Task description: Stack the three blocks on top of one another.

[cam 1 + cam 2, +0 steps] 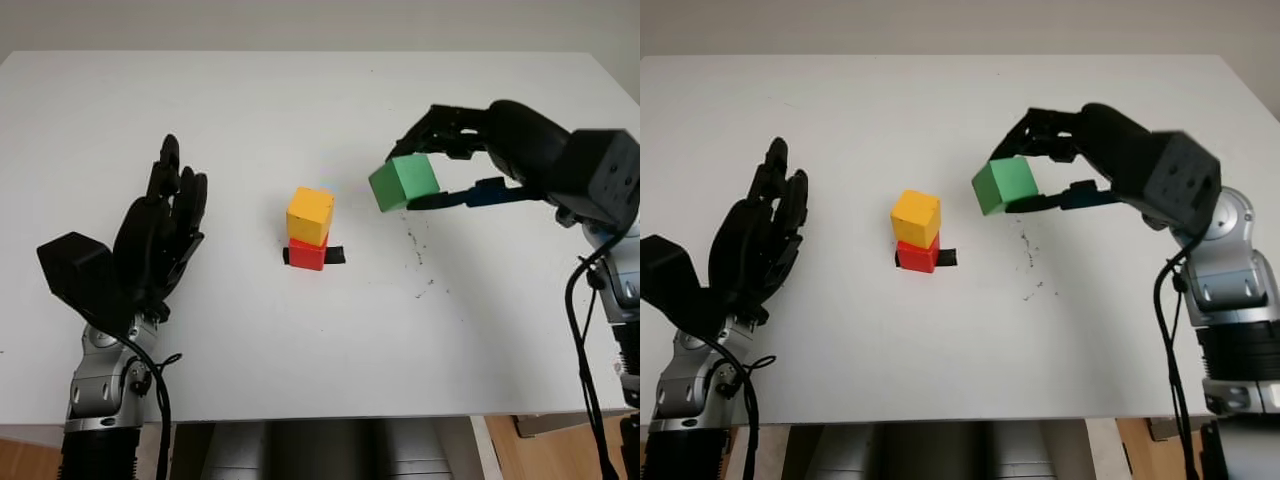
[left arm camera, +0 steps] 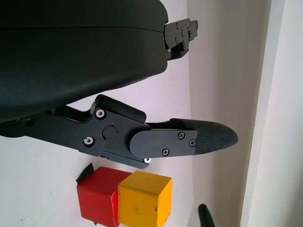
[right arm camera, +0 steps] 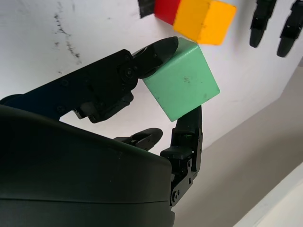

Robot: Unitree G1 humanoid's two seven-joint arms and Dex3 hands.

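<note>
Yellow block [image 1: 309, 215] sits on red block [image 1: 307, 253], mid-desk [image 1: 300, 120], over a black tape mark [image 1: 335, 255]. Right hand [image 1: 445, 165] pinches green block [image 1: 403, 182] in the air, right of the stack. Left hand [image 1: 160, 235] open, left of stack. No legible writing.

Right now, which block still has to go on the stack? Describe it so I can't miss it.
On the white table, look right of the yellow block sitting on the red block. The green block is held in the air by the right robot hand, the only block off the table.
</note>
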